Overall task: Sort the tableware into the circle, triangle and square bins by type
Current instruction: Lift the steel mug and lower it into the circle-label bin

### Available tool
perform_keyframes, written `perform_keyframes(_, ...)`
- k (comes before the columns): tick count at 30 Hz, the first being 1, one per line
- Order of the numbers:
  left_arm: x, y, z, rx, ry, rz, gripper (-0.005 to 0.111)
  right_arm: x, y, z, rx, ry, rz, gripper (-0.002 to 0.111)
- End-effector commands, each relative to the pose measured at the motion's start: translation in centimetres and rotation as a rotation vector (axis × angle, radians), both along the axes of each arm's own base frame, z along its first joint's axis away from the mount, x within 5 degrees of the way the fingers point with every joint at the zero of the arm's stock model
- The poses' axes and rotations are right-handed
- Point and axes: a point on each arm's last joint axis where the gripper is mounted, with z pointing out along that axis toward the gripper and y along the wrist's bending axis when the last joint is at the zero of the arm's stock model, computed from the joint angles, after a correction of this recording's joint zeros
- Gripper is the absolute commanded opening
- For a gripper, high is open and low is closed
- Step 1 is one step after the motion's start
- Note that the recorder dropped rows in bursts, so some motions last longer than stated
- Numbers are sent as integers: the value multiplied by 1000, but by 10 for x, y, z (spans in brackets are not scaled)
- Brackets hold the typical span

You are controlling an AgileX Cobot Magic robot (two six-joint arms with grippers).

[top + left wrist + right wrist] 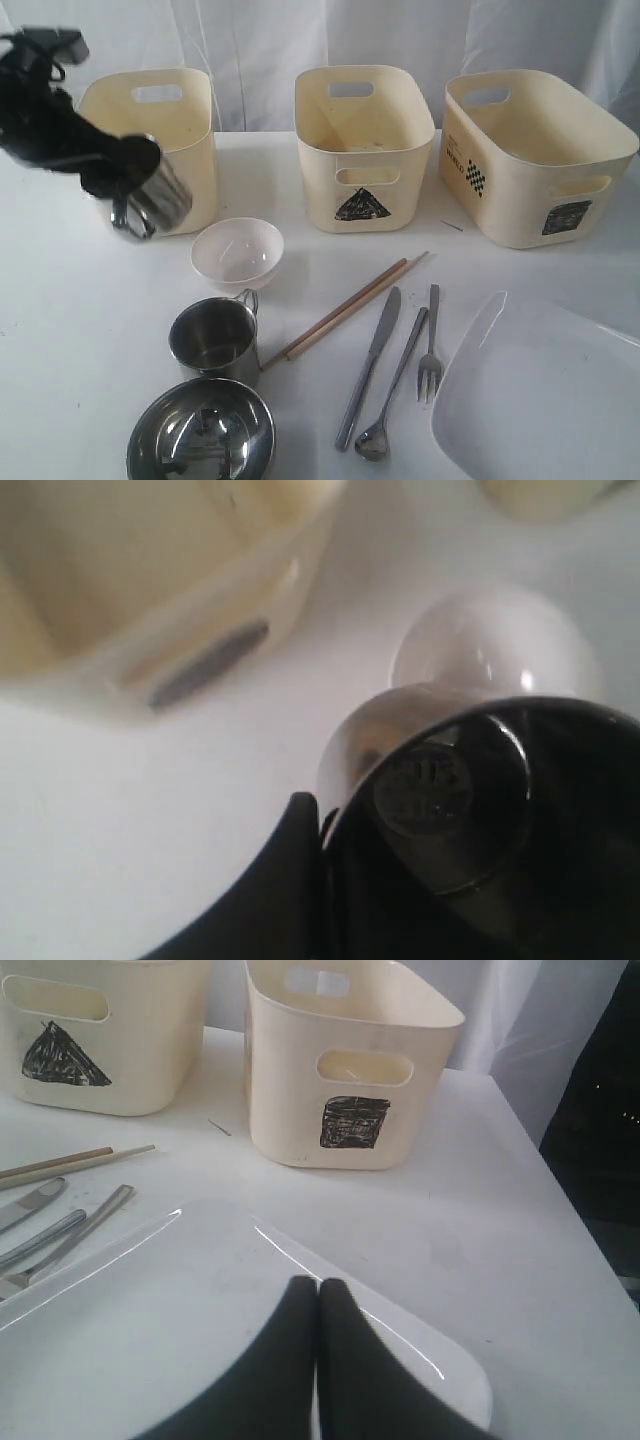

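My left gripper is shut on the rim of a steel mug, held tilted in the air in front of the left bin. In the left wrist view one finger presses the mug's wall. On the table lie a small white bowl, a second steel mug, a steel bowl, chopsticks, a knife, a spoon, a fork and a white plate. My right gripper is shut and empty above the plate.
The triangle bin stands at the back middle and the square bin at the back right, both empty. The left bin's mark is hidden behind the arm. The table's right edge runs close to the square bin.
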Motion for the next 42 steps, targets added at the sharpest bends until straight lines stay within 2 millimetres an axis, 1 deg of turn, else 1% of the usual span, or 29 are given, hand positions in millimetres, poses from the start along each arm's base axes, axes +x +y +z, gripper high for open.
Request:
perform_keyframes(1,0,-2,61,-9,-160,-27,0,0,0,-1,0,1,-3,0)
perform_keyframes(4,2,-2,80,-14,-213,-32,0,0,0,-1,0,1,-3,0)
perform_keyframes(7,10,0,93,25,-287,-22,0,0,0,-1,0,1,-3,0)
perform_keyframes(9,18,3,97,53,-340,-1,0,0,0,-1,0,1,-3,0)
perform_keyframes(12,40,4,88,105,-341,28,0,0,0,-1,0,1,-3,0)
perform_keyframes(17,79,5,60,175,-318,61,0,0,0,-1,0,1,-3,0)
perform_keyframes(20,100,3,44,182,-323,82,0,0,0,-1,0,1,-3,0)
perform_keyframes(21,106,3,40,185,-325,82,0,0,0,-1,0,1,-3,0)
perform_keyframes(26,132,3,9,218,-298,80,0,0,0,-1,0,1,-3,0)
perform_keyframes(29,143,6,-5,223,-288,90,0,0,0,-1,0,1,-3,0)
perform_keyframes(32,149,9,-16,225,-286,99,0,0,0,-1,0,1,-3,0)
perform_keyframes(35,150,10,-17,225,-288,102,0,0,0,-1,0,1,-3,0)
perform_keyframes(36,150,10,-17,225,-292,103,2,0,0,-1,0,1,-3,0)
perform_keyframes(38,150,10,-16,224,-296,104,9,0,0,-1,0,1,-3,0)
perform_keyframes(42,150,10,-16,204,-289,127,33,0,0,-1,0,1,-3,0)
